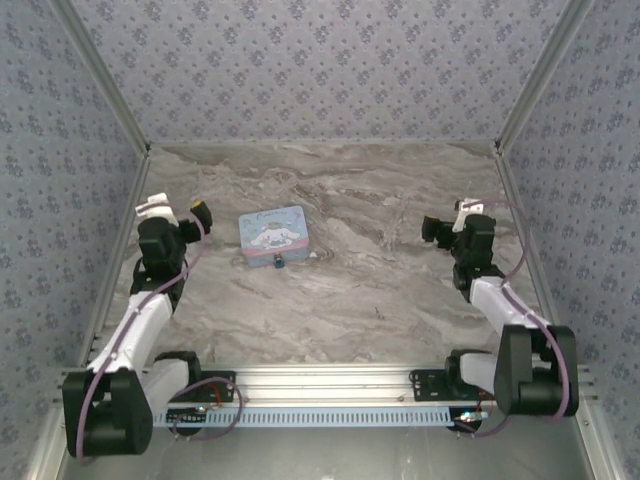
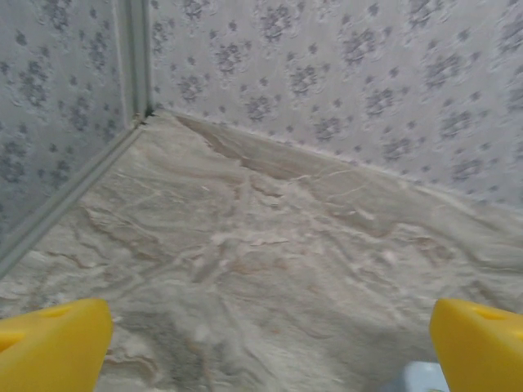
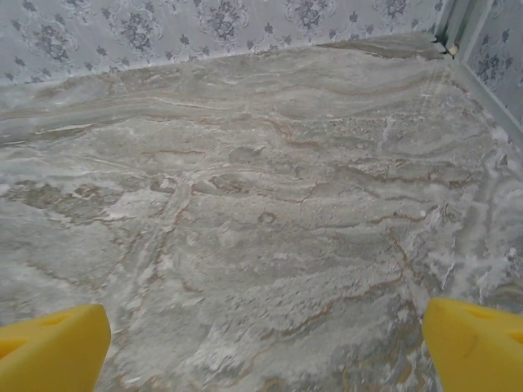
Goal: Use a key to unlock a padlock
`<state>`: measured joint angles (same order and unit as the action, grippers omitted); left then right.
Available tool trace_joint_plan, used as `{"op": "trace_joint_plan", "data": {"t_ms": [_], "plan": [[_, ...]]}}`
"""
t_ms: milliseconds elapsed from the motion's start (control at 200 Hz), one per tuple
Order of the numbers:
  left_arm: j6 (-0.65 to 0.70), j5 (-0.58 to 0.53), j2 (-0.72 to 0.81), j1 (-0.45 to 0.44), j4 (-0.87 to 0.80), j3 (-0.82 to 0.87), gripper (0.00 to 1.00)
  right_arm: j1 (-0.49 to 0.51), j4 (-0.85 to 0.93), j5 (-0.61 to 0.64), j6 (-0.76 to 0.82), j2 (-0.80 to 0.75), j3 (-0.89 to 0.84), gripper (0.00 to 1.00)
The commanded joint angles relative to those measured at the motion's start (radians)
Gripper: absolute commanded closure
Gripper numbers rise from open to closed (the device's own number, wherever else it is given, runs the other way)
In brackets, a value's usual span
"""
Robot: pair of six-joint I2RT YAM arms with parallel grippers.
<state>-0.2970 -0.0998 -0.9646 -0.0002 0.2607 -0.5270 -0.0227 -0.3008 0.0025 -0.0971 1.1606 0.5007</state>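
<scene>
A tiny blue-teal padlock (image 1: 279, 262) hangs at the front of a pale blue tin (image 1: 273, 235) on the marble table. No key can be made out. My left gripper (image 1: 178, 213) hovers left of the tin, a short way from the padlock. In the left wrist view the left gripper (image 2: 270, 343) is open, its yellow fingertips (image 2: 53, 347) wide apart over bare marble. My right gripper (image 1: 450, 224) sits far to the right, well apart from the padlock. The right gripper (image 3: 265, 347) is open too, with nothing between its yellow fingertips (image 3: 474, 343).
The tin has a cartoon picture on its lid, and one pale blue corner (image 2: 421, 377) of it shows by the left gripper's right finger. Patterned walls (image 1: 320, 60) close the table (image 1: 380, 290) at the back and both sides. An aluminium rail (image 1: 330, 378) runs along the near edge.
</scene>
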Motion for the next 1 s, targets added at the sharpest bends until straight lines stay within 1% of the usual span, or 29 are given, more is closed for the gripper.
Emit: {"op": "trace_joint_plan", "data": {"t_ms": [0, 95, 170, 220, 345, 455, 510, 595, 785, 864, 994], "plan": [[-0.165, 0.122, 0.068, -0.01, -0.219, -0.028, 0.0, 0.036, 0.26, -0.033, -0.092, -0.096, 0.051, 0.0], [-0.236, 0.197, 0.129, -0.05, -0.233, 0.007, 0.0, 0.068, 0.393, -0.097, -0.167, -0.171, 0.076, 0.0], [-0.281, 0.205, 0.174, -0.106, -0.277, 0.021, 0.01, 0.115, 0.51, -0.151, -0.222, -0.221, 0.092, 0.0], [-0.314, 0.207, 0.204, -0.149, -0.299, 0.035, 0.01, 0.157, 0.586, -0.173, -0.25, -0.25, 0.095, 0.02], [-0.413, 0.177, 0.271, -0.273, -0.307, 0.097, 0.01, 0.264, 0.789, -0.165, -0.324, -0.302, 0.094, 0.13], [-0.468, 0.129, 0.305, -0.388, -0.301, 0.142, 0.0, 0.341, 0.949, -0.171, -0.392, -0.325, 0.088, 0.19], [-0.487, 0.106, 0.306, -0.439, -0.294, 0.155, 0.01, 0.383, 0.998, -0.174, -0.433, -0.33, 0.08, 0.22], [-0.506, 0.086, 0.292, -0.496, -0.269, 0.167, 0.0, 0.444, 1.012, -0.194, -0.499, -0.33, 0.052, 0.24], [-0.499, 0.051, 0.218, -0.576, -0.199, 0.161, 0.01, 0.547, 0.927, -0.211, -0.623, -0.266, -0.003, 0.31], [-0.493, 0.04, 0.186, -0.596, -0.176, 0.153, 0.01, 0.576, 0.893, -0.206, -0.645, -0.214, -0.008, 0.33], [-0.484, 0.034, 0.143, -0.622, -0.151, 0.138, 0.0, 0.618, 0.856, -0.164, -0.648, -0.121, 0.012, 0.38]]}}
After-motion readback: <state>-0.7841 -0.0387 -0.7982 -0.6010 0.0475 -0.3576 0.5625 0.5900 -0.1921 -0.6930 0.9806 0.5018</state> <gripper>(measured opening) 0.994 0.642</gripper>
